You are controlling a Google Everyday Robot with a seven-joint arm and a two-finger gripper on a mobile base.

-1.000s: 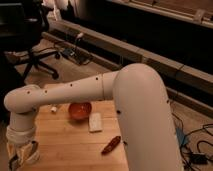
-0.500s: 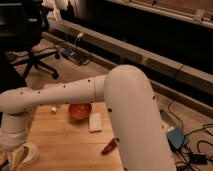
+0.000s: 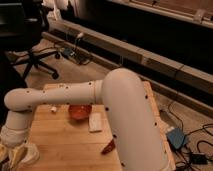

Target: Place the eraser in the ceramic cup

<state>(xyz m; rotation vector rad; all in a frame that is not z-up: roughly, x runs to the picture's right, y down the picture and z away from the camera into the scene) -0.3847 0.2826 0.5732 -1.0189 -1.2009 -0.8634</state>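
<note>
- Reaching across a wooden table (image 3: 65, 142), the robot's thick white arm (image 3: 127, 115) fills the right foreground of the single camera view.
- The upper arm rises from the bottom edge of the picture to a rounded elbow above the table's middle.
- From the elbow a slimmer forearm, dotted with small dark marks, runs level to the left, above the table's far half.
- Near the table's left edge the arm bends sharply down through a ribbed white wrist.
- The gripper (image 3: 12, 156) hangs at the bottom left corner of the picture, over the table's near left corner, pointing down.
- Its yellowish fingers (image 3: 15, 152) are clenched together; whether anything is pinched between them cannot be told.
- The cup (image 3: 31, 153), a pale round shape, sits just beside the fingers on their right, seemingly touching them.
- The eraser cannot be made out anywhere in this view.
- An orange bowl (image 3: 80, 111) stands mid-table under the forearm, well apart from the gripper.
- A white block (image 3: 95, 122) lies just right of the bowl, close beside it.
- A red chili-shaped thing (image 3: 108, 146) lies nearer the front, partly behind the upper arm.
- A broad stretch of bare wood lies between the cup and the bowl.
- The table's left edge runs close beside the wrist, with dark floor beyond it.
- The table's right edge shows past the upper arm; a blue box (image 3: 176, 137) and cables lie on the floor there.
- A black office chair (image 3: 35, 55) stands beyond the far left corner.
</note>
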